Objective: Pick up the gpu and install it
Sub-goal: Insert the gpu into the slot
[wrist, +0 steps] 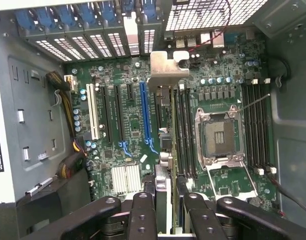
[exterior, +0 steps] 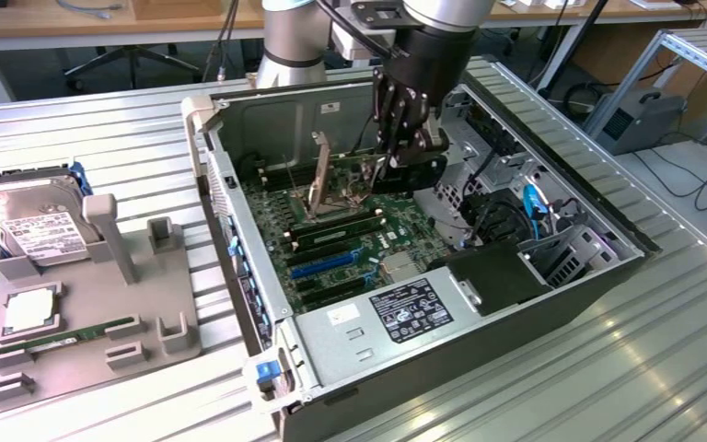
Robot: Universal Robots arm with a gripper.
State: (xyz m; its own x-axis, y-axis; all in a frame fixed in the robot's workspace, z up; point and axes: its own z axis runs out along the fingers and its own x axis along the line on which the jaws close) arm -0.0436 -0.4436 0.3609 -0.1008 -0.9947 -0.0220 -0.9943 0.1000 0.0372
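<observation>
The computer case (exterior: pixel 329 343) lies on its side on the ribbed metal table (exterior: pixel 96 138) with its upper side open, so the board (wrist: pixel 130 107) can be reached from above. The case walls stand up all round the board. On the exterior view's right a drive cage (exterior: pixel 562 253) and a blue cable (exterior: pixel 532 207) crowd the inside. Toward the exterior view's left wall the board is low and open, apart from the gpu's upright bracket (exterior: pixel 320 175).

The arm (exterior: pixel 295 37) stands behind the case in the exterior view. The gripper (exterior: pixel 400 138) points straight down into the far half of the case. Its fingers (wrist: pixel 143 215) are closed on the gpu (wrist: pixel 164 140), which hangs on edge between them, its long side running along the slots.

The card's silver bracket (wrist: pixel 169 70) sits close to the rear wall, beside the row of vented slot covers (wrist: pixel 93 47). The card lies between the long blue slot (wrist: pixel 144 112) and the memory slots (wrist: pixel 183 130), just beside both. I cannot tell whether its bottom edge touches the board. The processor socket (wrist: pixel 218 132) lies beyond the memory slots.

Outside the case, on the exterior view's left, a grey holder (exterior: pixel 84 368) carries a hard drive (exterior: pixel 34 230) and a memory stick (exterior: pixel 65 339), well apart from the gripper.
</observation>
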